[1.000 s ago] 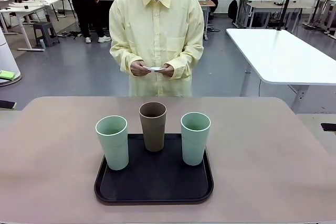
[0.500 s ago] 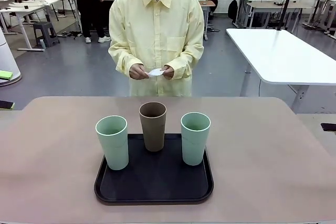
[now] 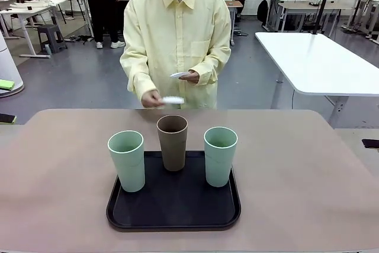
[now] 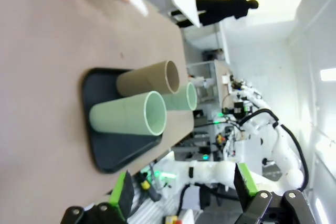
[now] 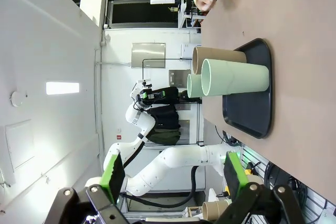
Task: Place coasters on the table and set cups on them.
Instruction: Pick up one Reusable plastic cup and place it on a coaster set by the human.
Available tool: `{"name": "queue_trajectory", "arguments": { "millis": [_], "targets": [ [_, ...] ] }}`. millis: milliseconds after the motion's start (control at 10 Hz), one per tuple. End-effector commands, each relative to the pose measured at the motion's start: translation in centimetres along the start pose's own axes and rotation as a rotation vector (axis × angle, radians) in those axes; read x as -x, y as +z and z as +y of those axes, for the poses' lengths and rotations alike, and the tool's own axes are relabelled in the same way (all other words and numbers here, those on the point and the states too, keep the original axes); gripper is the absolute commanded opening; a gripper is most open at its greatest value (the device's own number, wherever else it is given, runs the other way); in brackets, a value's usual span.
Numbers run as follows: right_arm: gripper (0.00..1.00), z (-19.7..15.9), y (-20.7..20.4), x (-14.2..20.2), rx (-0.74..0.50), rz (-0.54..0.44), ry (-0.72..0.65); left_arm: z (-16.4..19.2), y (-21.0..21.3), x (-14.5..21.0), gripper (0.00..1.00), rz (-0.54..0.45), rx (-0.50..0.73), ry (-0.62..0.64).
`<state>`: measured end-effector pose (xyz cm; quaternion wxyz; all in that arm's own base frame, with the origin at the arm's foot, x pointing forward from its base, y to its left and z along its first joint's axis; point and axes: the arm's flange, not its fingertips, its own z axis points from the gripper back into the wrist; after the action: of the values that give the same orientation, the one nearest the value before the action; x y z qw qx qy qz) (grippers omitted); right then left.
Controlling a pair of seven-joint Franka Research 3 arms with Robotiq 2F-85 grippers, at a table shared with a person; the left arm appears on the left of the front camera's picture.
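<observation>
Three cups stand upright on a black tray (image 3: 173, 205) on the tan table (image 3: 296, 176): a mint cup (image 3: 127, 159) at the left, a brown cup (image 3: 172, 141) behind the middle, a mint cup (image 3: 220, 155) at the right. Beyond the far edge a person holds one white coaster (image 3: 173, 99) low, just above the table behind the brown cup. The person's other hand keeps more coasters (image 3: 180, 74) at chest height. My left gripper (image 4: 184, 192) is open, far from the brown cup (image 4: 147, 80) and the near mint cup (image 4: 128, 116). My right gripper (image 5: 175, 174) is open too, far from the near mint cup (image 5: 236, 77).
The tray (image 4: 113, 150) takes up the middle of the near half of the table. A glossy white table (image 3: 314, 60) stands off to the right behind. Bare tabletop lies to the left, right and far side of the tray.
The person's hands have parted: one has come down towards the table with a single coaster, the other stays at chest height with the rest. Cups and tray have not moved.
</observation>
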<state>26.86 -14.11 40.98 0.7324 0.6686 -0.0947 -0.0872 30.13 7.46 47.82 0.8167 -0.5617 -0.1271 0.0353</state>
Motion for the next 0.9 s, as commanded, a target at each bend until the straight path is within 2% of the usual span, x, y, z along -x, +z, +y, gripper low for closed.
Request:
{"name": "queue_trajectory", "arguments": {
  "millis": [0, 800],
  "targets": [
    [1.00, -0.02, 0.07, 0.00, -0.008, -0.001, 0.001, 0.35, 0.22, 0.34, 1.00, 0.010, 0.001, -0.016],
    [1.00, -0.02, 0.07, 0.00, -0.008, -0.001, 0.001, 0.35, 0.22, 0.34, 1.00, 0.010, 0.001, -0.016]
  ]
}}
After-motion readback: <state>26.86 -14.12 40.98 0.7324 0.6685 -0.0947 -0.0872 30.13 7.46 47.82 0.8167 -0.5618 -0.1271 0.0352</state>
